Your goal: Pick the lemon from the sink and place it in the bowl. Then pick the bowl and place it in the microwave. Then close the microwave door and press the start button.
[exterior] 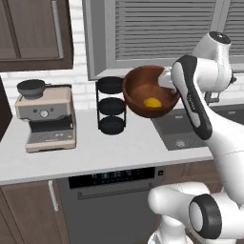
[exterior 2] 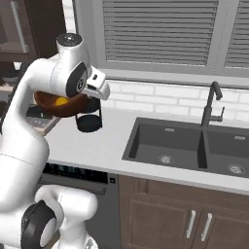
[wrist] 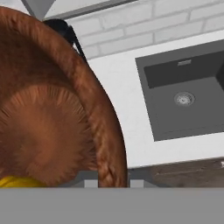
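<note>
High above the counter [exterior: 95, 152] left of the sink [exterior 2: 194, 146], gripper [exterior: 165, 82] clamped on the rim of the bowl [exterior: 147, 90], lemon [exterior: 152, 102] inside, apparently mid-carry; microwave likely next.

The pale grey stone-look bench [exterior: 119, 147] carries a beige steel coffee machine [exterior: 46, 119] at its left, a black 3-tier wire rack [exterior: 111, 105] beside it, and the dark grey, apparently 2-basin sink [exterior 2: 194, 146] set into it.
</note>
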{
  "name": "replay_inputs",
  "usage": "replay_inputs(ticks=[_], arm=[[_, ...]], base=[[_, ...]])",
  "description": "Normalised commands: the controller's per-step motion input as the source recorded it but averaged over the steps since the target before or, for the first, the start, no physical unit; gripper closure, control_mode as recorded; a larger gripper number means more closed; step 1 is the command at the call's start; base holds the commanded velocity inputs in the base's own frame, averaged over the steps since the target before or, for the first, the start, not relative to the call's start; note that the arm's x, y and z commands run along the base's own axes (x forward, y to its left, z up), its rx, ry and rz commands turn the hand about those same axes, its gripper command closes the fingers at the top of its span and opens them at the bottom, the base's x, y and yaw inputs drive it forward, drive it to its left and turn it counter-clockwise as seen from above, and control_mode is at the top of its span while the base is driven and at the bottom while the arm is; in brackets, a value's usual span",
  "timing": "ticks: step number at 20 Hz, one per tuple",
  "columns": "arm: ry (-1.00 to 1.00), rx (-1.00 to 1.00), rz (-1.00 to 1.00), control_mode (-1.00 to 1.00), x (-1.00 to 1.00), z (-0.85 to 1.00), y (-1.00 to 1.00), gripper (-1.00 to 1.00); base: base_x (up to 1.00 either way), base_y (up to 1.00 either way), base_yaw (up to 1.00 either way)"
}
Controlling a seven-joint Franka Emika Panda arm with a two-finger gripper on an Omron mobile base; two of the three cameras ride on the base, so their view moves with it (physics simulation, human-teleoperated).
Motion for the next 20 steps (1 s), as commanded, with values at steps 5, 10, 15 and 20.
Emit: replay_inputs(ticks=[5,10,15,20], arm=[[0.01,0.0,0.0,-1.0,-0.31,0.74,-0.24,1.0],[0.0,0.0,0.0,1.0,-0.08,0.02,0.0,1.0],[0.0,0.0,0.0,1.0,0.0,0.0,0.0,1.0],[0.0,0.0,0.0,1.0,0.0,0.0,0.0,1.0]], base=[[0.0,0.0,0.0],[-0.28,0.04,0.0],[-0.98,0.0,0.36],[-0.86,0.0,0.72]])
